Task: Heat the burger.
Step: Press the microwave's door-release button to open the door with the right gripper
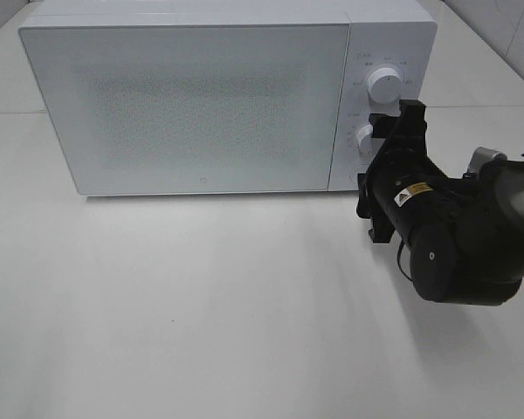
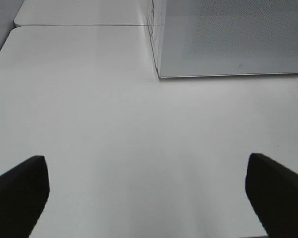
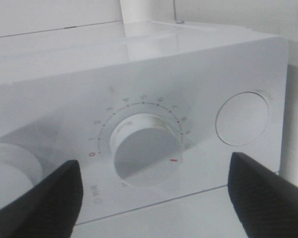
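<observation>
The burger is hidden from every view. The white microwave [image 1: 201, 105] stands at the back of the table with its door shut. My right gripper [image 1: 375, 157] is up against its control panel at the lower knob [image 1: 364, 140]. In the right wrist view that dial knob [image 3: 146, 148] sits between the black fingers [image 3: 54, 193], which stand wide apart and clear of it, so the right gripper [image 3: 154, 191] is open. Its red pointer mark lies away from the red zero on the scale. My left gripper [image 2: 149, 198] hangs open over bare table, nothing between its fingers.
A second knob [image 1: 386, 85] sits above the lower one on the panel. A round button [image 3: 242, 119] lies beside the dial. The microwave's front corner [image 2: 228, 39] shows in the left wrist view. The white table [image 1: 201, 305] stretches in front of the microwave.
</observation>
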